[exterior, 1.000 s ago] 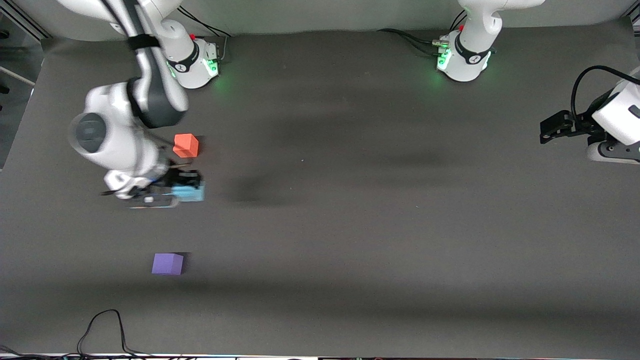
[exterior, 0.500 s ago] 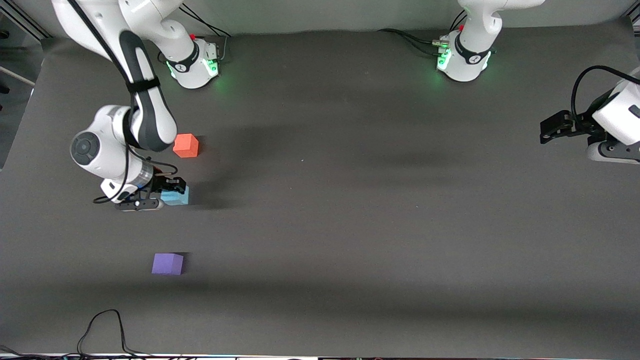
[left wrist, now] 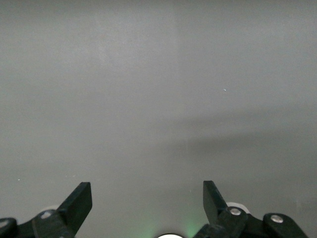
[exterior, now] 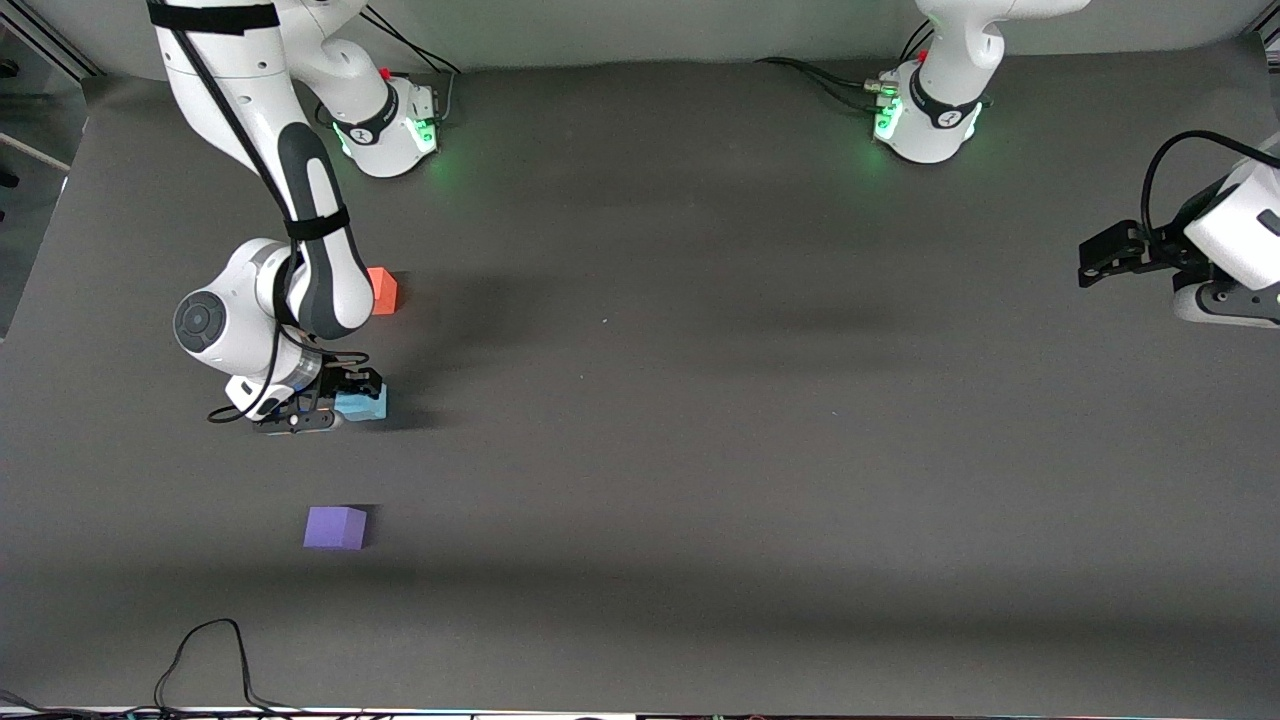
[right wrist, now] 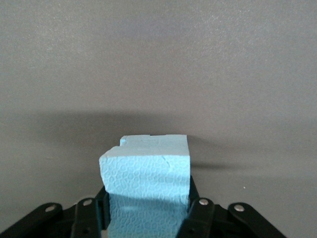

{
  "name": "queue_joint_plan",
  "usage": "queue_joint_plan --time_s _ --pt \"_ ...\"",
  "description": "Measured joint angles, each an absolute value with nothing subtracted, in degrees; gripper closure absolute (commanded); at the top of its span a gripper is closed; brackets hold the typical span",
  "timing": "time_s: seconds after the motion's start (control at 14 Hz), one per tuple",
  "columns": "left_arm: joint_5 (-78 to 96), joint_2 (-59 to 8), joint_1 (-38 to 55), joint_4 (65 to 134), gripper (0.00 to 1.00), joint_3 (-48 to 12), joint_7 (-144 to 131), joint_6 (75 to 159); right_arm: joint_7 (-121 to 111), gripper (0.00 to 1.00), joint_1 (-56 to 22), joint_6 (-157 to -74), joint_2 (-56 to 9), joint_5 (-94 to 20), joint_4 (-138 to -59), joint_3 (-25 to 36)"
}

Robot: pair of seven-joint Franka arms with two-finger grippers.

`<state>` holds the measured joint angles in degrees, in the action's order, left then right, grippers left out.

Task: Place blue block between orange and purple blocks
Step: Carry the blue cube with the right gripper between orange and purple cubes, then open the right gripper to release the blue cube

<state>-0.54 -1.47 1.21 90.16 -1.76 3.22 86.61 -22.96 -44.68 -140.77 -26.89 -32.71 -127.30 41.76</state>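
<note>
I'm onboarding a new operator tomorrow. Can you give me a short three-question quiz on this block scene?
1. True or false: the right gripper is shut on the blue block.
2. Which cube lies nearest the front camera? A) orange block B) blue block C) purple block
3. Fill in: the left gripper, waiting at the left arm's end of the table, is ____.

Key: 1 true; 2 C; 3 open.

Blue block point(exterior: 364, 403) between two blocks
</note>
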Motion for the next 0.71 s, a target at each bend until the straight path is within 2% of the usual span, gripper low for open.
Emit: queue_joint_plan --time_s 0.36,0.71 --pt "-0.5 -1.5 1.2 90.2 0.0 -1.8 3.2 86.6 -22.5 0.0 -44.7 -138.2 -26.5 -33.4 -125.3 42.0" --pt "-0.4 -1.5 1.2 90.2 0.0 -1.7 3.2 86.6 -19.5 0.0 -45.3 -115.0 -23.7 -28.9 -110.6 48.7"
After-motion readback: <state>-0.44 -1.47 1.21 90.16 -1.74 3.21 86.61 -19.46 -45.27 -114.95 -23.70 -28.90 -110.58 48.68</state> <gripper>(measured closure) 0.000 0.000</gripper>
